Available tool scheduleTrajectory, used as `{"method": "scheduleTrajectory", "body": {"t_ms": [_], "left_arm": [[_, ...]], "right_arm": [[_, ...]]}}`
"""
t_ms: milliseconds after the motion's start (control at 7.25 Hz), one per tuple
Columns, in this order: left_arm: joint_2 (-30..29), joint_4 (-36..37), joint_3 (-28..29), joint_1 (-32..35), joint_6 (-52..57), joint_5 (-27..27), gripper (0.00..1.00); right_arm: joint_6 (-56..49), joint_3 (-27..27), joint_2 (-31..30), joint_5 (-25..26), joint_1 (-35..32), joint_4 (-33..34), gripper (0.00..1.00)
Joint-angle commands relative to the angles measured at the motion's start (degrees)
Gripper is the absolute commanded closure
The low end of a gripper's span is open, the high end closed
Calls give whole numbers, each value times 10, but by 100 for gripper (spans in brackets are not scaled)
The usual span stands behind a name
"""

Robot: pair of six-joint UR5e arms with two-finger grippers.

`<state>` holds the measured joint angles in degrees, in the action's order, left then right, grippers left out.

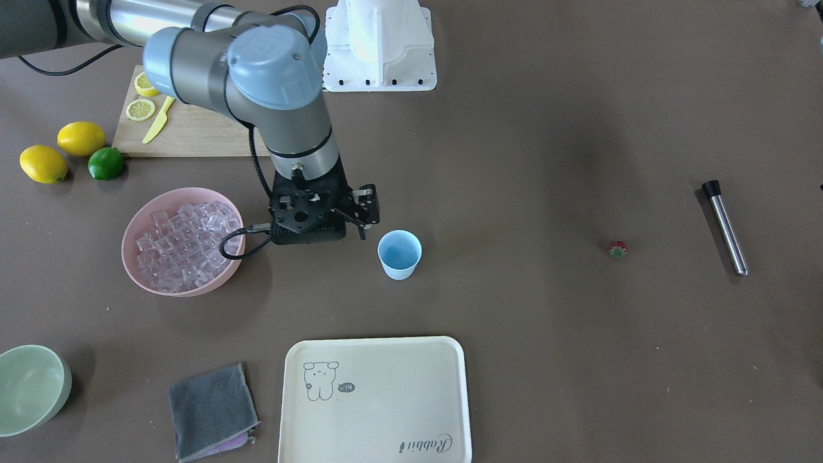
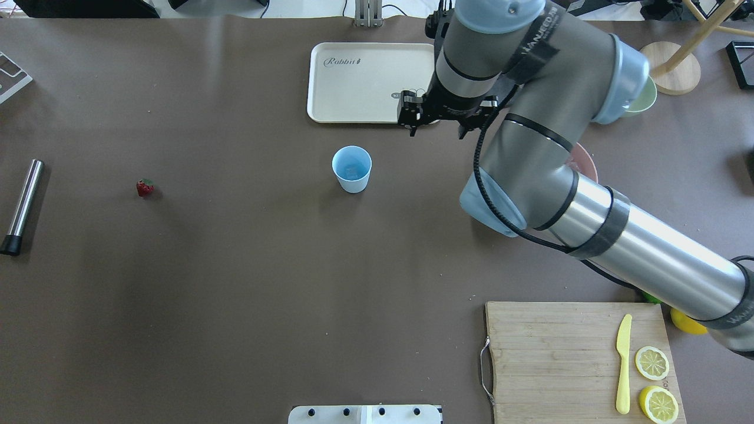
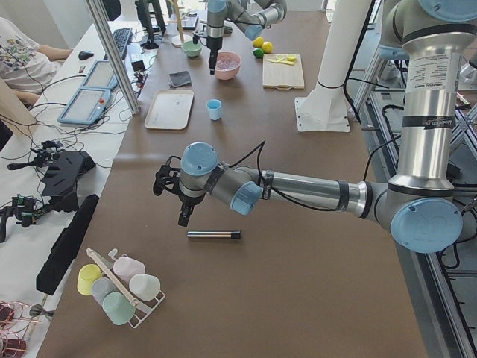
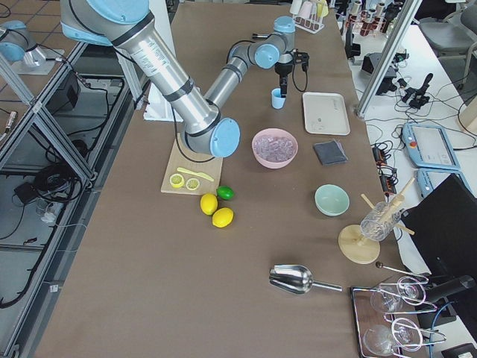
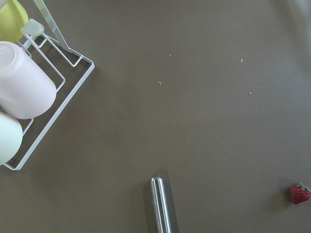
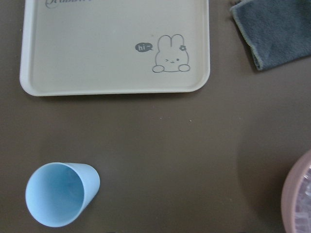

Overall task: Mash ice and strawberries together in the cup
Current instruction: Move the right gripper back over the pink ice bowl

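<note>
Evidently, the right gripper (image 1: 365,218), seemingly parted with nothing held, is positioned between the pink bowl (image 1: 126,257) of ice (image 1: 183,244) and the cup (image 1: 399,254), nearer the cup.

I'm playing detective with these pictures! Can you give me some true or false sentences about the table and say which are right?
The strawberry is in the cup. False: it lies on the table, far from the cup.
The ice is in the pink bowl. True.
The cup lies on its side. False: it stands upright.
The lime sits beside a lemon. True.
</note>
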<state>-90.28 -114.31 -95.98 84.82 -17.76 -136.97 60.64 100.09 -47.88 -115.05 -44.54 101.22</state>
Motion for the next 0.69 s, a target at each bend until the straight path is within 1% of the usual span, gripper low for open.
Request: {"method": "scheduleTrajectory", "body": {"t_ms": [0,138,276,552], "left_arm": [[-2,-2,-1,-1,0,0,3],[-2,-4,-1,-8,0,0,3],[-2,-13,-1,-10,-1,0,3],[-1,-18,1,-10,0,3,3]], "right_arm": [[-13,58,-79,33,-20,74,15],[-64,71,-109,33,-31,71,15],[-69,84,-131,29,-40,70,15],[-63,80,-159,33,-39,57,14]]}}
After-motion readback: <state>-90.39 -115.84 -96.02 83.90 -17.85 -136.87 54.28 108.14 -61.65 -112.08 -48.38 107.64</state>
